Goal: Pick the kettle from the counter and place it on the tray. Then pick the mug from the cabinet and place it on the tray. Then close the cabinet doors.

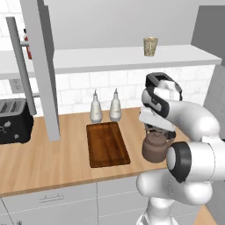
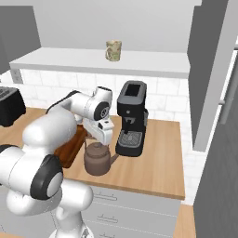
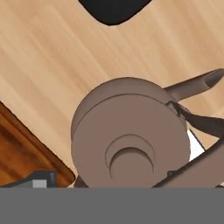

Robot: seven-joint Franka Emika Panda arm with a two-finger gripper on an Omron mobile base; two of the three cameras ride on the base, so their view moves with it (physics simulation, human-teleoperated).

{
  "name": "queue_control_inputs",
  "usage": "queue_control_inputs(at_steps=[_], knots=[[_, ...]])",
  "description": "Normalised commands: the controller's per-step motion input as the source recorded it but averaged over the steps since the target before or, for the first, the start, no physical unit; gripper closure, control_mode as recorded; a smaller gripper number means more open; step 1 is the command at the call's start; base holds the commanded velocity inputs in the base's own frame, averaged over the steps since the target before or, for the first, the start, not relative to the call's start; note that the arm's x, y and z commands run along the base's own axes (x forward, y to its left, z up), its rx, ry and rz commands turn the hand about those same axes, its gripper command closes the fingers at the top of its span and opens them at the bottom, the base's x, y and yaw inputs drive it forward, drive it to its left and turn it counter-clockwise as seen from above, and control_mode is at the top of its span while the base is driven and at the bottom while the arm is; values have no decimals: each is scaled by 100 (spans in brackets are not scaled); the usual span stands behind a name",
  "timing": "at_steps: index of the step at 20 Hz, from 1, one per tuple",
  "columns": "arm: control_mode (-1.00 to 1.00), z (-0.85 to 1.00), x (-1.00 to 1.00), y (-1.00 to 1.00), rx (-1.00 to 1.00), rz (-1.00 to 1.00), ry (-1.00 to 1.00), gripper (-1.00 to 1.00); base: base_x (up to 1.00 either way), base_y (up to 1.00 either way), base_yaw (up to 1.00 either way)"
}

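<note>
The brown kettle (image 1: pixel 154 149) stood on the light-wood counter (image 1: pixel 52 162), just right of the dark wooden tray (image 1: pixel 107 144) and apart from it, with the black coffee machine (image 2: pixel 131 119) close on its far right side. The gripper (image 2: pixel 99 139) hung directly above the kettle with its jaws spread wide, holding nothing. From the hand camera the kettle's lid knob (image 3: pixel 130 161) sat almost beneath the hand, the spout (image 3: pixel 197 84) pointing away. The tray lay bare, two white bottles (image 1: pixel 105 106) standing just beyond its far edge. The speckled mug (image 1: pixel 150 46) sat on the white shelf of the cabinet (image 1: pixel 132 57), whose left door (image 1: pixel 41 66) stood open. A black toaster (image 1: pixel 15 119) rested at the far left.
</note>
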Motion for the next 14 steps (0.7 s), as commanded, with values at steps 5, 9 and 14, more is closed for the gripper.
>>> queue_control_inputs(at_steps=[5,9,14], knots=[[-100,-30,-3,1,-3,-4,0,-100,0,0,0],[-100,-18,-13,1,-5,-1,0,100,0,0,0],[-100,-3,-25,0,-3,0,-2,100,0,0,0]])
